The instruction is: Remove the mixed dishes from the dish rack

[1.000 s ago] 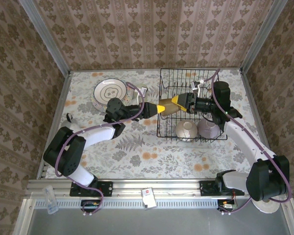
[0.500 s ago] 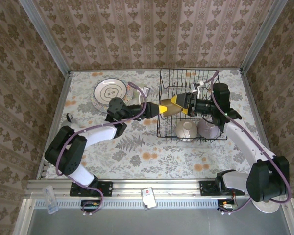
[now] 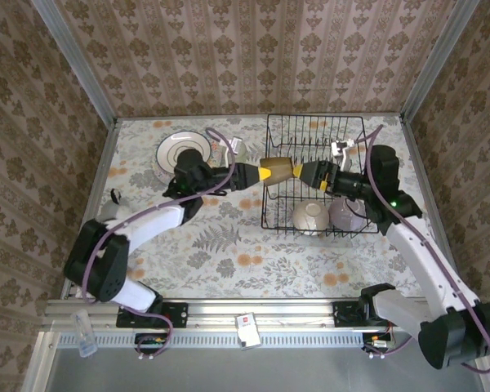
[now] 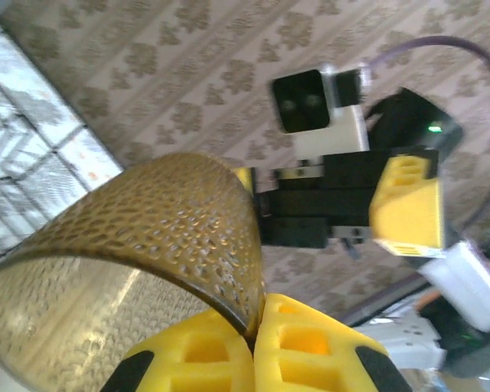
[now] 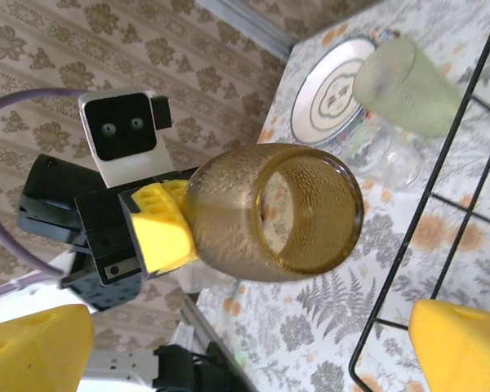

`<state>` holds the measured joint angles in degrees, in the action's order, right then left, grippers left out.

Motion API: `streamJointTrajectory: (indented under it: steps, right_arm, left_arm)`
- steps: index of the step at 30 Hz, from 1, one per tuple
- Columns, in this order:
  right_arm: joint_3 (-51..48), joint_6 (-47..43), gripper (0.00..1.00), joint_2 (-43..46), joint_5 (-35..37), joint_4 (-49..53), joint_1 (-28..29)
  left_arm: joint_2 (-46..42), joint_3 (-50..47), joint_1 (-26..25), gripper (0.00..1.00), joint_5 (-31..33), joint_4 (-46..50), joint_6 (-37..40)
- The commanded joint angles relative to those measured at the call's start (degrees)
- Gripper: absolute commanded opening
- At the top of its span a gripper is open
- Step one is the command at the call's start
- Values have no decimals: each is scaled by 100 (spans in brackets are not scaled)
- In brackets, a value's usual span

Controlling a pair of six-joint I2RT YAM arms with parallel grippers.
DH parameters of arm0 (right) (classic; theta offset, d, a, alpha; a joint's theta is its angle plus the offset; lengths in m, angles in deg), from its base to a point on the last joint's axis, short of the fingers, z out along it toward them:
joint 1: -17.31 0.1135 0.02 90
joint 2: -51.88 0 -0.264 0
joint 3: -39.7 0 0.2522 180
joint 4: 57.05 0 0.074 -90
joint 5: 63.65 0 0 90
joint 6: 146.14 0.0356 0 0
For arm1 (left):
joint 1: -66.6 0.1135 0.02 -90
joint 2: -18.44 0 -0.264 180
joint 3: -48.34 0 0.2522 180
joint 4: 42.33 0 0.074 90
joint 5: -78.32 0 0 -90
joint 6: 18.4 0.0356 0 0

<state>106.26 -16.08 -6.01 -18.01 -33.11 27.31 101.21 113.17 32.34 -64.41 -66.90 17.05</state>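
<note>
Damask-papered walls enclose a floral-printed tabletop (image 3: 229, 253). Over the 9 o'clock edge of the black wire dish rack (image 3: 314, 131), a small brown translucent cup (image 3: 279, 171) is held on its side, with its mouth turned toward 9 o'clock. Its rim is pinched between the yellow pads of the left gripper (image 3: 262, 172), which is clamped on the cup. The right gripper (image 3: 313, 175) is set just at 3 o'clock of the cup, apart from it, with its jaws spread wide and nothing between them. Inside the rack, along its 6 o'clock side, a cream bowl (image 3: 310, 217) and a lavender bowl (image 3: 348, 214) are seen side by side. At 11 o'clock on the tabletop, a white round plate (image 3: 182, 152) is laid flat. A pale green glass (image 5: 404, 86) is seen just beside the plate.
</note>
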Motion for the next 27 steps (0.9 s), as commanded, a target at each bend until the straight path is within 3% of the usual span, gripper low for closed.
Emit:
streamJointTrajectory:
  steps: [1, 7, 12, 20, 27]
  right_arm:
    - [221, -393, 100, 306, 551, 497, 28]
    - [108, -511, 100, 473, 816, 653, 36]
    - [-46, -558, 100, 554, 1041, 659, 64]
    - [-309, -739, 100, 651, 1351, 729, 216]
    - [-477, -986, 100, 777, 1507, 1016, 288]
  left_arm:
    - [-930, 759, 25, 0, 939, 3303, 2166]
    - [-1509, 1909, 52, 0, 3447, 7016, 3886]
    - [-1620, 2348, 253, 0, 4720, 8742, 4452]
    - [-1424, 2243, 1044, 0, 4951, 9725, 4765]
    - [-329, 2342, 1098, 0, 4939, 9581, 4796]
